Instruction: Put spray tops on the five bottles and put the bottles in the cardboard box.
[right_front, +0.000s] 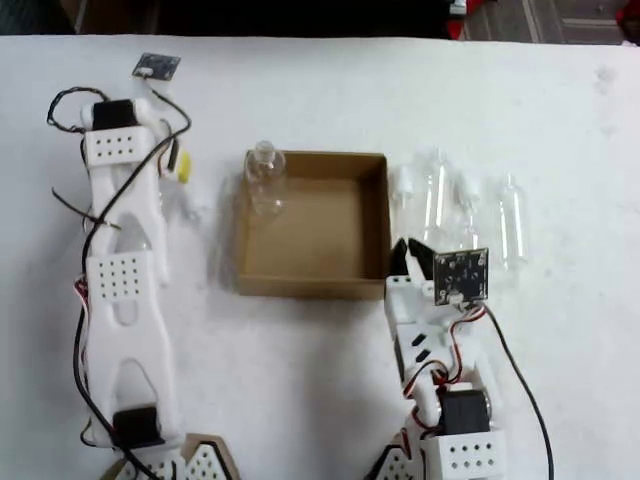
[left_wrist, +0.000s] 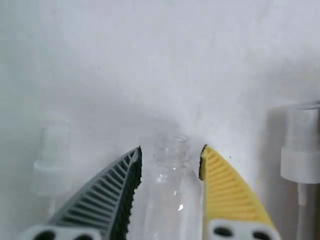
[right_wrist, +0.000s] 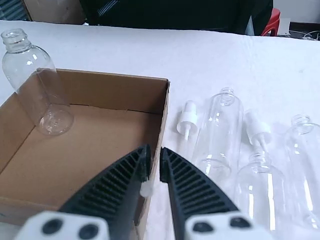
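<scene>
Nearest, the right gripper (right_wrist: 154, 150) is pictured at the near right corner of the brown cardboard box (right_wrist: 100, 87), its black ribbed fingers (right_wrist: 190, 190) drawn to a narrow slit. A small white piece (right_wrist: 146, 189) is glimpsed at the slit; whether it is gripped cannot be told. One clear uncapped plastic bottle (right_wrist: 37, 85) is leaned in the box's far left corner. Three more clear bottles (right_wrist: 222, 125) and two white spray tops (right_wrist: 187, 117) are set out on the white desk (right_wrist: 225, 55) beside the box. Farther off, the left gripper (left_wrist: 171, 148) is held partly open, with a fifth uncapped bottle (left_wrist: 170, 200) framed between its grey and yellow fingers (left_wrist: 225, 190) and flanked by two further spray tops (left_wrist: 300, 155).
</scene>
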